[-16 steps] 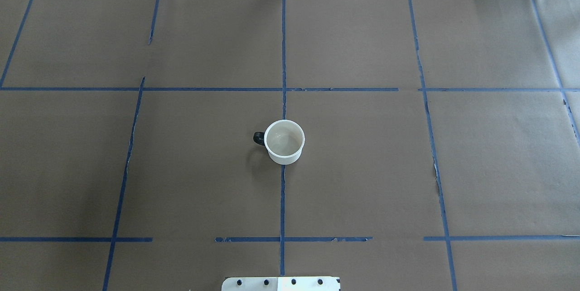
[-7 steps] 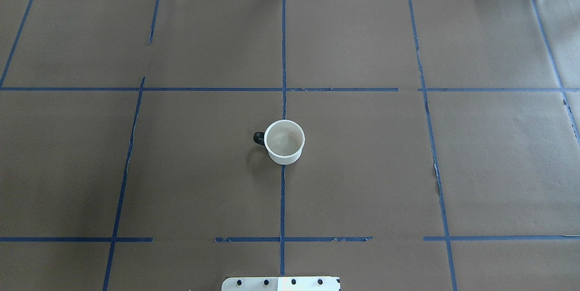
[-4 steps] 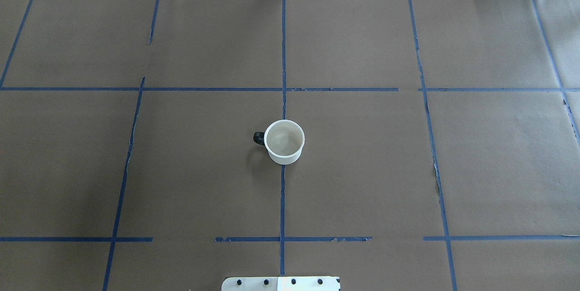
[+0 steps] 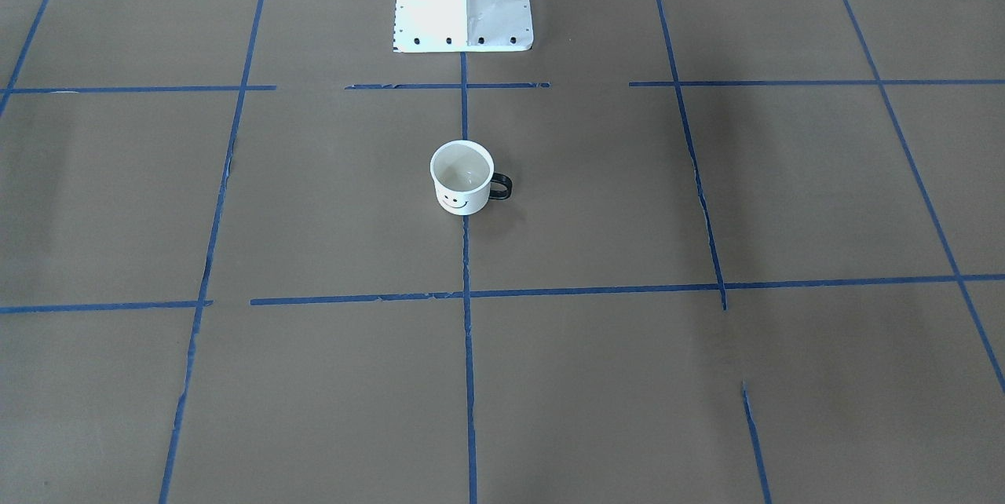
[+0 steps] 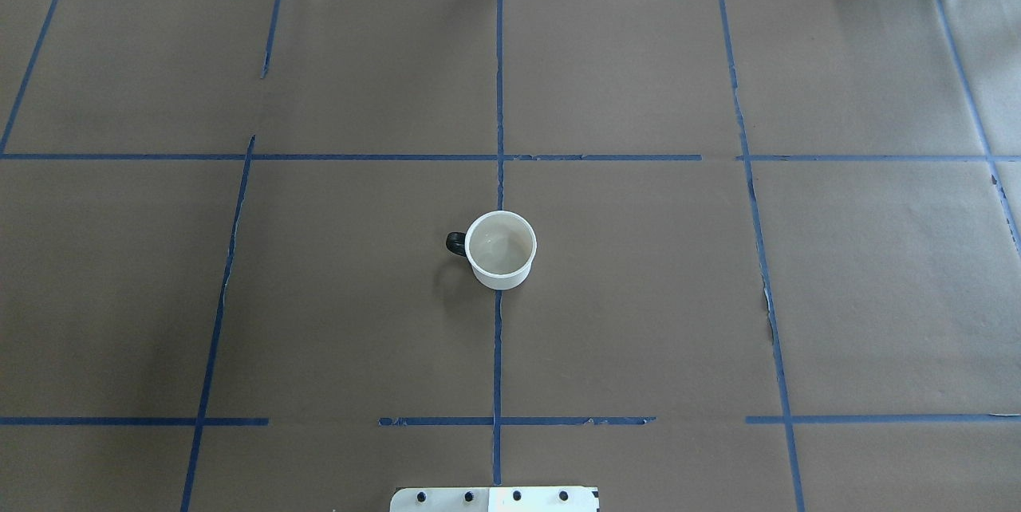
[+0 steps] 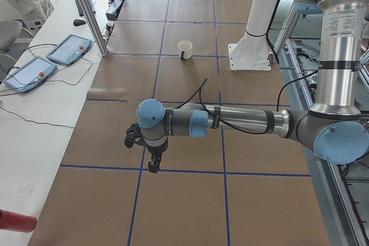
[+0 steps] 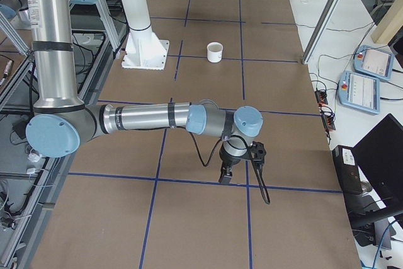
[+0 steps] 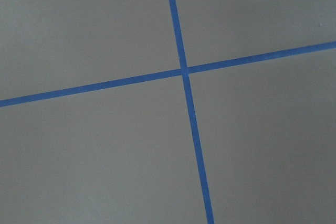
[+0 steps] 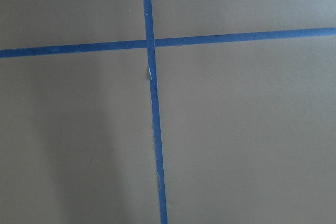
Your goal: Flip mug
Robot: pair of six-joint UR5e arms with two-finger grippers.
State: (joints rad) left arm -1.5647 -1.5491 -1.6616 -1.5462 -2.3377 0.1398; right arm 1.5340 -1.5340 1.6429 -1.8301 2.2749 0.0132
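The small white mug point(image 5: 500, 250) stands upright, mouth up, on the centre blue tape line. Its black handle points to the robot's left. In the front-facing view the mug point(image 4: 462, 178) shows its black smiley face, turned away from the robot. It also shows in the left view point(image 6: 185, 49) and the right view point(image 7: 215, 51). My left gripper point(image 6: 151, 165) hangs high over the paper, far from the mug. My right gripper point(image 7: 225, 177) also hangs high at the other end. I cannot tell whether either is open or shut. Both wrist views show only paper and tape.
The table is covered in brown paper point(image 5: 638, 297) with a blue tape grid. The white robot base plate point(image 5: 494, 499) sits at the near edge. Teach pendants point(image 6: 69, 48) lie on the white side bench, and others point(image 7: 371, 61) lie beyond a metal post.
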